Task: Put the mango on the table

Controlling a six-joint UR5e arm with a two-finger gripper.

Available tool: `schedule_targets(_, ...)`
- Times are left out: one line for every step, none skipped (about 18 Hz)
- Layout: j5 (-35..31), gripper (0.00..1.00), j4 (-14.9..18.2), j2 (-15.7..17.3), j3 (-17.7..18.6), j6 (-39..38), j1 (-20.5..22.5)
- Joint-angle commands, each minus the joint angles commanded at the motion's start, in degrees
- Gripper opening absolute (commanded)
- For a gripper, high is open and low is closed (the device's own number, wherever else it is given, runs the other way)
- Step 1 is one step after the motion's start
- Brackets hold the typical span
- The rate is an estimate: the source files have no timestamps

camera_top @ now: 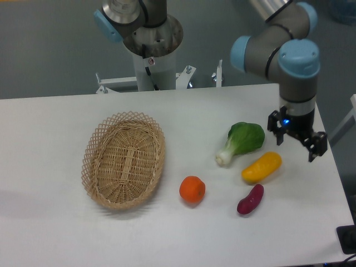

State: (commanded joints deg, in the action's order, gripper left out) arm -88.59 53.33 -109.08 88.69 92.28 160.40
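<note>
The gripper (297,139) hangs above the table (55,233) at its right side, fingers apart and holding nothing. The mango (261,167) lies free on the table, down and to the left of the gripper — its long axis runs from near-left up to far-right. The wrist is tilted, pointing mostly down. Bok choy (242,141) sits just left, sweet potato (250,199) nearer. The placing looks done.

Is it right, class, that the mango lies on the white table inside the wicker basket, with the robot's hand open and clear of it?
Not quite. The camera view shows the mango on the bare table, far right of the wicker basket, between the bok choy and the sweet potato. The hand is open and clear of it.
</note>
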Motion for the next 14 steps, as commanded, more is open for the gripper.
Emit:
schedule_targets(0.0, 1.00, 2.6, 0.5, -1.1, 1.0, 0.7)
schedule_targets(0.0, 1.00, 5.8, 0.9, -2.3, 2.7, 1.7)
schedule_targets(0.1, 1.00, 8.8, 1.0, -3.5, 5.0, 2.5)
schedule_targets(0.2, 1.00, 11.9, 1.0, -5.0, 7.8, 3.4)
schedule_targets(0.4, 1.00, 15.1, 1.0, -6.3, 10.9, 4.9)
schedule_targets(0.9, 1.00, 17.2, 1.1, -7.0, 14.0, 6.2)
schedule_targets(1.7, 1.00, 18.4, 1.4, -7.3, 16.9, 7.4)
schedule_targets(3.1, 1.00, 18.7, 1.7, -7.3, 19.8, 8.8)
schedule_targets(4.7, 1.00, 18.9, 1.8, -7.2, 22.7, 10.1)
schedule_targets(6.3, 1.00, 19.6, 2.1, -7.1, 25.4, 11.4)
schedule_targets(7.8, 1.00, 20.4, 2.4, -7.0, 27.7, 12.8)
schedule_targets(9.0, 1.00, 20.8, 2.5, -7.0, 29.3, 13.8)
schedule_targets(9.5, 1.00, 20.9, 2.5, -7.0, 29.9, 14.1)
schedule_targets(9.5, 1.00, 20.9, 2.6, -7.0, 30.0, 14.3)
